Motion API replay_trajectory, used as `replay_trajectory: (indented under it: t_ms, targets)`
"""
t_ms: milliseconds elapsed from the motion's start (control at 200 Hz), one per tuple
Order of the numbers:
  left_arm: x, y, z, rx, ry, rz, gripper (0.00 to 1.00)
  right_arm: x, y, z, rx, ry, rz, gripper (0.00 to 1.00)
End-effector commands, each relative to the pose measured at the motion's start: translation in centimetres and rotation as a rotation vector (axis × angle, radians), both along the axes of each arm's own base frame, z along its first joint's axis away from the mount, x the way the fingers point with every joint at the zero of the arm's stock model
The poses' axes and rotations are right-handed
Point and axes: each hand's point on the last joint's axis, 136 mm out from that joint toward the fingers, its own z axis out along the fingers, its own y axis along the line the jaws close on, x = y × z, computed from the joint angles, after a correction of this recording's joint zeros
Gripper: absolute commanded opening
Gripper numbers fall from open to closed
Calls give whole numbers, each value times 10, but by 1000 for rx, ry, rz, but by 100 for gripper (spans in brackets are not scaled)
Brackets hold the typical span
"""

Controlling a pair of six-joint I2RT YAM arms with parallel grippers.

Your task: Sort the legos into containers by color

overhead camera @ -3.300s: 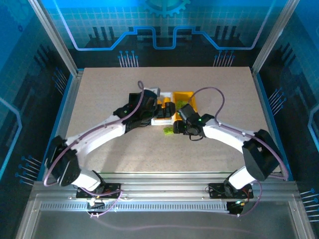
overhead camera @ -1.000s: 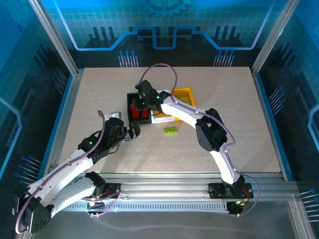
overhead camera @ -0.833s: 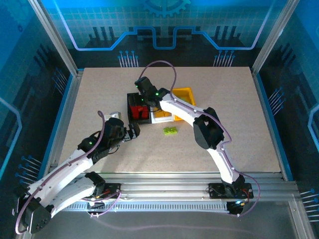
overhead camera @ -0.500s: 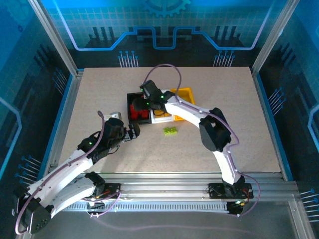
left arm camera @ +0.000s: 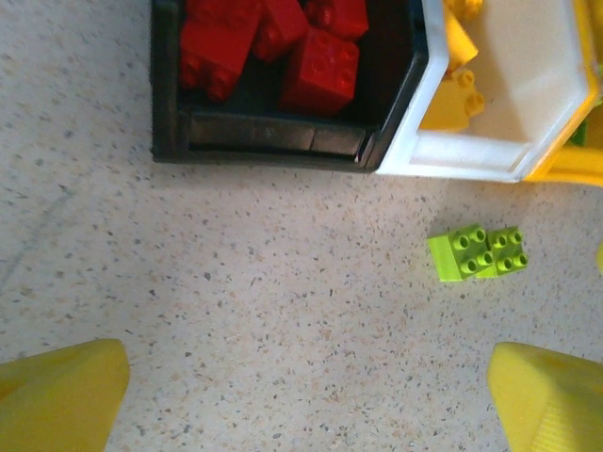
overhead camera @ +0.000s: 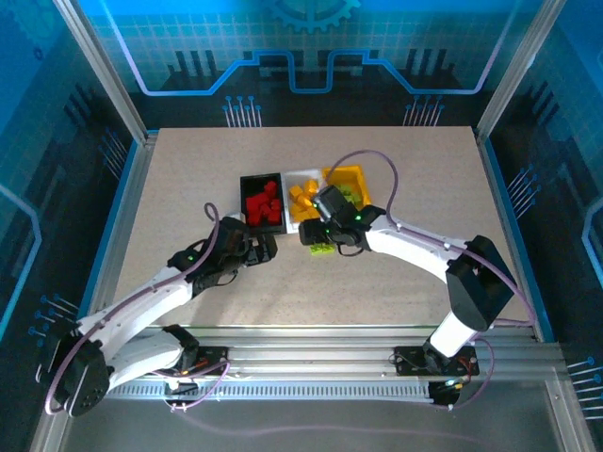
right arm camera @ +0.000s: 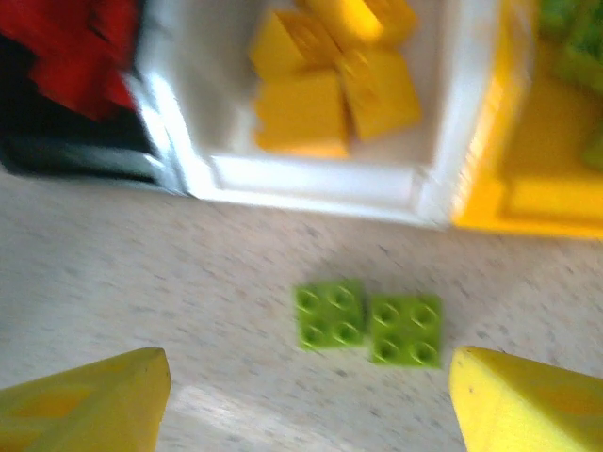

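One speckled table (overhead camera: 188, 169) carries everything, with the left arm (overhead camera: 141, 306) and the right arm (overhead camera: 424, 250) reaching over it from the near edge.

Three containers stand in a row at mid-table, walls touching: the black bin (left arm camera: 264, 139) on the left, the white bin (left arm camera: 471, 155) in the middle and the yellow bin (overhead camera: 350, 173) on the right. Each has its long axis running away from the arms. From above, the right arm's wrist covers the yellow bin's near part. The left wrist view cuts that bin off at the frame's edge.

The left gripper (left arm camera: 306, 395) hangs above bare table in front of the black bin, fingers spread to the full and empty. The right gripper (right arm camera: 306, 400) hangs above the loose bricks, fingers wide apart and empty too.

Red legos (left arm camera: 320, 71) lie heaped in the black bin, yellow-orange legos (right arm camera: 292, 113) in the white one. Green shapes (right arm camera: 575, 47) in the yellow bin are too blurred to count.

Two lime green legos (right arm camera: 339, 315) sit on the table just in front of the white bin. They lie side by side, studs up, their shared long axis running left to right along the bins' near walls.
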Motion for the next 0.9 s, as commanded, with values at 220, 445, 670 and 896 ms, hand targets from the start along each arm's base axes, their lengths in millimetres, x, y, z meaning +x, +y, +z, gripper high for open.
replay_trajectory:
  t_ms: [220,445,670,896]
  targets:
    - [8,-19,6,-77,9,-39,99,23,-56,-53,-117,85,-273,51]
    - [5,-18,4,-80,7,-38,99,40,-54,-72,-146,109,-325,50]
    - [5,-18,2,-78,6,-41,99,26,-53,-80,-154,154,-298,48]
    - [5,-17,-3,-72,7,-41,99,-26,-71,-98,-249,245,-249,48]
